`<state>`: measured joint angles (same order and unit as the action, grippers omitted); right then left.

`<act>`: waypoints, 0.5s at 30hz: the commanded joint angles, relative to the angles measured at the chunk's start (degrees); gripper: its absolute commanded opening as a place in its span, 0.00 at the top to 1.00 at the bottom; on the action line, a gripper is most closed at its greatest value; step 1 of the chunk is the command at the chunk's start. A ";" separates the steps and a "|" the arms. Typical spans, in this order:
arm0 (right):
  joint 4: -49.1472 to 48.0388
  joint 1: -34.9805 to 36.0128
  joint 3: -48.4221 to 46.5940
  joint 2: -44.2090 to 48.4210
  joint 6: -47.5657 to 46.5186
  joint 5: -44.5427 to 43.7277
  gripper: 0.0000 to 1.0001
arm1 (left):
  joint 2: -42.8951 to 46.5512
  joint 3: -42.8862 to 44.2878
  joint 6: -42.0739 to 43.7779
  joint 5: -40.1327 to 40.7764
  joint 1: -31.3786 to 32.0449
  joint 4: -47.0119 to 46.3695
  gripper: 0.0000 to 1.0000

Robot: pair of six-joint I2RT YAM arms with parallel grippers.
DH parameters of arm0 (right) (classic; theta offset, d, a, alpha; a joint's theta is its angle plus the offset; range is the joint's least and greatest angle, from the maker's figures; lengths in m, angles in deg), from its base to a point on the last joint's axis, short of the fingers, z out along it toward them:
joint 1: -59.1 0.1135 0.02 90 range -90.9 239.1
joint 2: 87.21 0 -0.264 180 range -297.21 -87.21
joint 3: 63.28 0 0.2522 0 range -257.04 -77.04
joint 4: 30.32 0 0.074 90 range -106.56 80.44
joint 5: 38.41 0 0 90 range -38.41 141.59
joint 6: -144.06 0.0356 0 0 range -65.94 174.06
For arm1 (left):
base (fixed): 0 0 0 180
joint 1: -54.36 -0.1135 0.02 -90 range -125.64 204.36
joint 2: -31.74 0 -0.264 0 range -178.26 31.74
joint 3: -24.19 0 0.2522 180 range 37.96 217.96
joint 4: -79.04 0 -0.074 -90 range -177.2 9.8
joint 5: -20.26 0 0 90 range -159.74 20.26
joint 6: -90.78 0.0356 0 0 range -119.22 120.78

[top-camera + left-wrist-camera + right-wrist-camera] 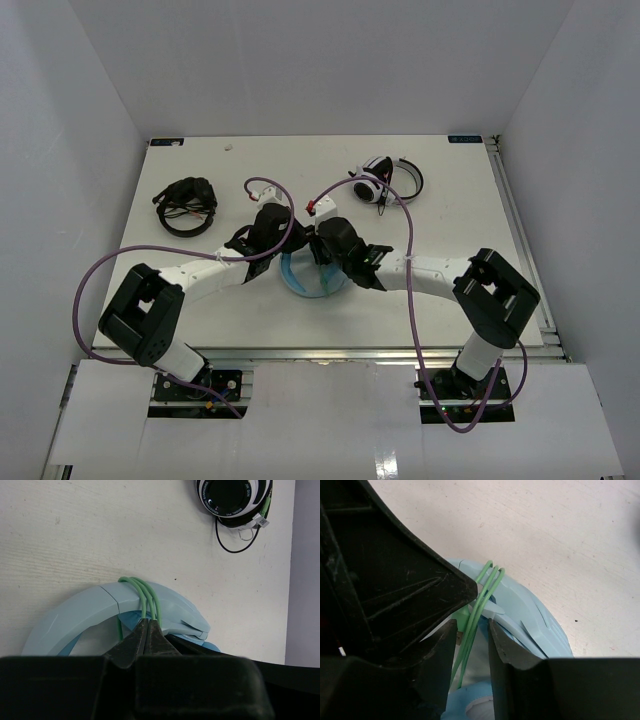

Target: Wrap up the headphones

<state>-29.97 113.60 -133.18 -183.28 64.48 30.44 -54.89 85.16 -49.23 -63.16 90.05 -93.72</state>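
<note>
left gripper [148, 632] pinches the green cable [143, 587] — looped over the headphones [75, 612].

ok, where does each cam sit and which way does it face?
Top external: above and behind the bases, looking down on the table; both arms show, meeting over the blue headphones.
Left wrist: on the left arm, looking along its fingers; left gripper shut on the green cable at the headband.
Right wrist: on the right arm; right gripper open, straddling that cable.
Shared: all see the blue headphones; top and left wrist also the white-and-black headphones.
</note>
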 commanded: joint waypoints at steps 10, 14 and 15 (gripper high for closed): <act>-5.52 0.79 1.38 2.37 0.04 -1.87 0.56 | 1.76 1.08 -1.41 -1.93 0.61 1.42 1.00; -5.95 1.08 1.52 2.45 0.03 -2.12 0.56 | 1.98 1.42 -1.32 -1.59 0.61 1.93 1.00; -6.07 1.20 1.67 2.54 0.12 -2.30 0.56 | 2.07 1.54 -1.32 -1.41 0.61 2.11 1.00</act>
<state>-31.81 113.74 -131.91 -183.15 64.50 29.23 -54.87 85.16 -50.38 -63.86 90.02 -92.84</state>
